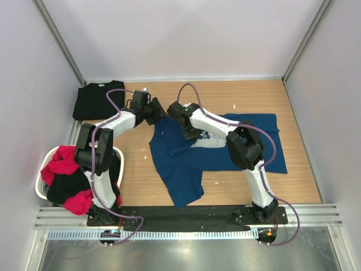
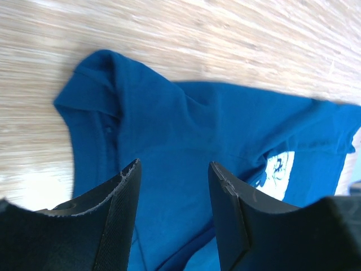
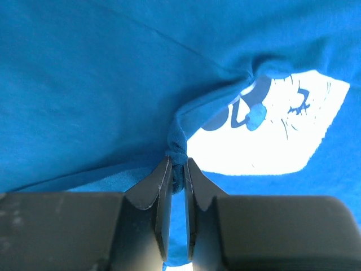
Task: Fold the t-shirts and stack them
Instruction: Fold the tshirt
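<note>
The right gripper (image 3: 177, 165) was pinched narrow on a raised fold of the navy t-shirt (image 1: 186, 169), just beside the shirt's pale print (image 3: 271, 130). The left gripper (image 2: 175, 169) hovered over the same shirt near its collar, jaws partly apart and empty. Two arms reached forward, wrists angled down. One black t-shirt (image 1: 97, 100) lay folded left of the navy t-shirt. One basket (image 1: 40, 180), also left, held red fabric (image 1: 63, 161) and black fabric (image 1: 65, 189), garment count indeterminate.
</note>
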### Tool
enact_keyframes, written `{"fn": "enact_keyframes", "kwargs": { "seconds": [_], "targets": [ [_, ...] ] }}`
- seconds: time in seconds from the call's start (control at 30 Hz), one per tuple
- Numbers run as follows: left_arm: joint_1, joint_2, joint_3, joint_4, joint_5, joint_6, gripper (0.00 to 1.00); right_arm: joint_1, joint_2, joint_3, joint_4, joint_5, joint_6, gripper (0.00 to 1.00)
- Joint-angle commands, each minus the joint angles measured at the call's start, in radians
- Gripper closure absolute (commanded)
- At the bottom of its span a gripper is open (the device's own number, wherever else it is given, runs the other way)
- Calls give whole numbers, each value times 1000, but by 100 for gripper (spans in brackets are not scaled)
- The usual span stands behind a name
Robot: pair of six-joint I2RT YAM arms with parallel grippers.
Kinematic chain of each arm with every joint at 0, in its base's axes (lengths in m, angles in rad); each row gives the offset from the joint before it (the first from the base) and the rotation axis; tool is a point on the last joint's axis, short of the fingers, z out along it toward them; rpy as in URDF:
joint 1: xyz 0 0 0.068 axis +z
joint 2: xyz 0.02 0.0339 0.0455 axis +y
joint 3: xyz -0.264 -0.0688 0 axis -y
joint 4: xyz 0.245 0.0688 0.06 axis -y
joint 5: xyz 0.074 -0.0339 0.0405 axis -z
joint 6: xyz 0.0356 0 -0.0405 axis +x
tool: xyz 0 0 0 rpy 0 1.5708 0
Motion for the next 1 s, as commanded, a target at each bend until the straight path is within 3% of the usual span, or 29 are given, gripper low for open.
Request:
{"fn": "enact_keyframes", "kwargs": {
  "seconds": [0.0, 0.27, 0.4, 0.53, 0.7, 0.87, 0.97],
  "targets": [
    [-17, -50, 30, -2, 22, 6, 47, 2, -84, -63, 10, 50, 31, 82],
    [-51, -76, 31, -26, 11, 60, 47, 2, -144, -152, -100, -13, 142, 79],
    [-77, -84, 16, -34, 4, 74, 46, 2, -158, -201, -211, -16, 233, 62],
    [-91, -88, 5, -40, -1, 80, 46, 2, -190, -258, -229, -62, 267, 53],
    [-99, -88, 10, -57, -7, 86, 46, 1, -216, -278, -231, -60, 284, 54],
    [-120, -125, -6, -121, -15, 110, 46, -13, -264, -182, -269, -27, 300, 59],
    [-140, -140, -32, -137, -22, 111, 46, -74, -330, -169, -251, -26, 318, 57]
  ]
}}
